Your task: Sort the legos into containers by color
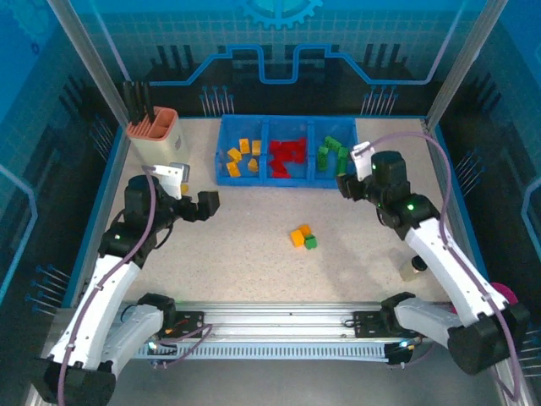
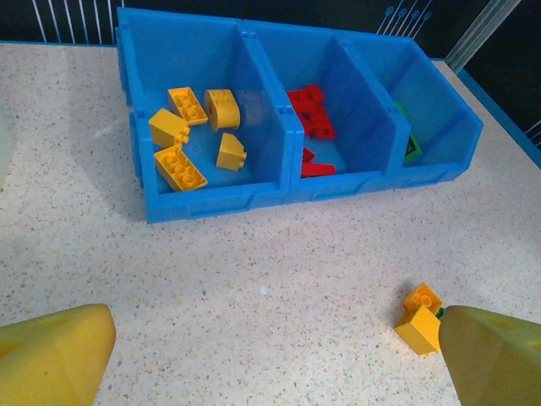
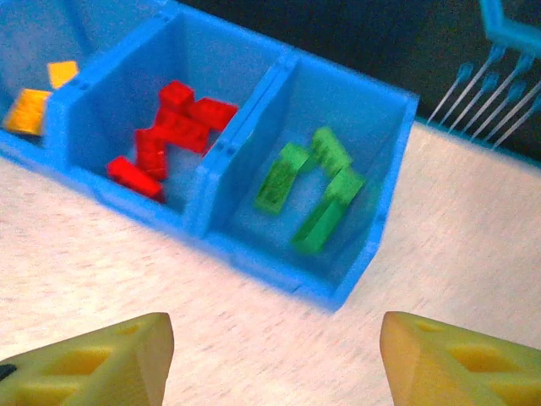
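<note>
Nearest the arm bases, on the right side of the speckled desk [image 1: 254, 271], a pink cup [image 1: 505, 293] peeks out from behind the right arm. Farther in, near the middle of the desk, lie the loose legos [image 1: 303, 238]: two yellow-orange bricks touching each other, with a green brick [image 1: 311, 243] tight against them. In the left wrist view the green one is mostly hidden.

The left gripper [image 2: 275, 342] hangs over the desk left of this cluster. Its yellow fingers [image 2: 55, 355] are spread wide with nothing between them. The right gripper [image 3: 275, 338] sits farther back on the right, just in front of the tray's right end. It too is released and empty, with only bare desk between its fingers (that view is somewhat blurred).

Beyond both grippers stands the blue tray [image 1: 288, 180], three containers side by side. The left compartment [image 2: 262, 101] holds yellow-orange legos [image 2: 180, 167], the middle compartment [image 3: 101, 93] holds red legos [image 3: 173, 127], and the right compartment [image 3: 380, 127] holds green legos [image 3: 317, 186]. Each colour is in a compartment of its own.

At the far left, beside the tray but apart from it, is a beige cup [image 1: 152, 135] with an orange rim and dark tools standing in it.
</note>
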